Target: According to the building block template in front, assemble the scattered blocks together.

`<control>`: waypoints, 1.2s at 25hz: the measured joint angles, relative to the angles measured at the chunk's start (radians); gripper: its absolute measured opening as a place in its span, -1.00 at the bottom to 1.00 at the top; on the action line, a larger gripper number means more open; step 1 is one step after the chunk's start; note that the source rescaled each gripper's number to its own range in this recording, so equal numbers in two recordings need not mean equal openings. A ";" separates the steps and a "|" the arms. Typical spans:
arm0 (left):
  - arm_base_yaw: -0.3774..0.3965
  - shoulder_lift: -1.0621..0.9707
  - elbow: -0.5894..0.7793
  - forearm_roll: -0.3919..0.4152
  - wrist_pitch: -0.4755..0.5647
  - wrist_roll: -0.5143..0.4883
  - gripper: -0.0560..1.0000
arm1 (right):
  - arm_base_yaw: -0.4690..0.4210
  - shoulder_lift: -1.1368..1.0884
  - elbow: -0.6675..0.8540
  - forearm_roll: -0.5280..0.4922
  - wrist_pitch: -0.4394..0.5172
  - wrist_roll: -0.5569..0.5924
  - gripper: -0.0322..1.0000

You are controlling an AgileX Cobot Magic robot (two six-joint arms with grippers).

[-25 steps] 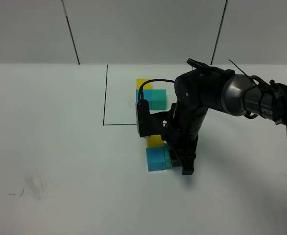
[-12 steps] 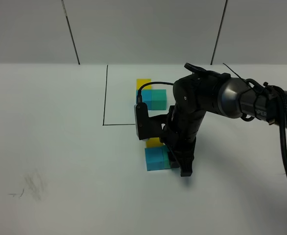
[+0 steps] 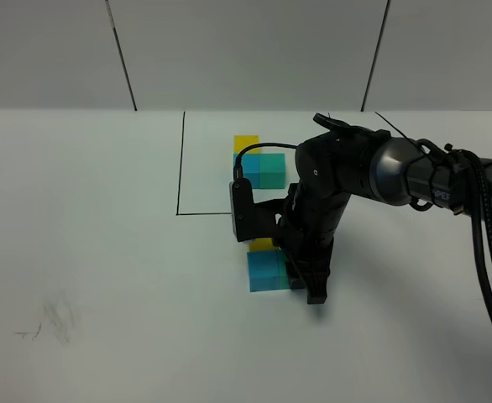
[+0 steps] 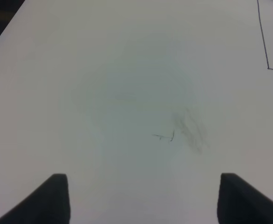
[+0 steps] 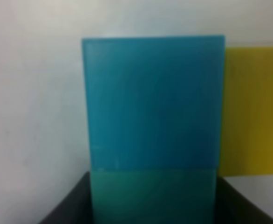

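The building block template is a yellow, cyan-blue and teal-green L of cubes inside the black drawn frame. In front of it lie the scattered blocks: the yellow cube, the cyan-blue cube touching it, and the teal-green cube, mostly hidden by my right gripper. In the right wrist view the teal-green cube sits between the dark fingers, pressed against the cyan-blue cube, with the yellow cube beside that. My left gripper is open over bare table.
The white table carries a faint grey scuff mark, which also shows in the left wrist view. A corner of the black frame line shows there too. The right arm's cables hang at the right.
My right gripper has shifted slightly to the left with the teal-green cube, nudging the cyan-blue cube a little leftward. The yellow cube is more covered by the arm.
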 joint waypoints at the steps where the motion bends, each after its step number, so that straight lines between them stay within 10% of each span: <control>1: 0.000 0.000 0.000 0.000 0.000 0.000 0.05 | 0.000 0.001 0.000 0.000 0.000 0.000 -0.37; 13: 0.000 0.000 0.000 0.000 0.000 0.000 0.05 | 0.000 0.002 -0.004 0.000 0.005 0.004 -0.34; 22: 0.000 0.000 0.000 0.000 0.000 0.000 0.05 | 0.001 -0.038 -0.004 -0.051 0.019 0.085 0.41; 30: 0.000 0.000 0.000 0.000 0.000 0.000 0.05 | -0.072 -0.203 0.018 -0.151 0.074 0.446 0.51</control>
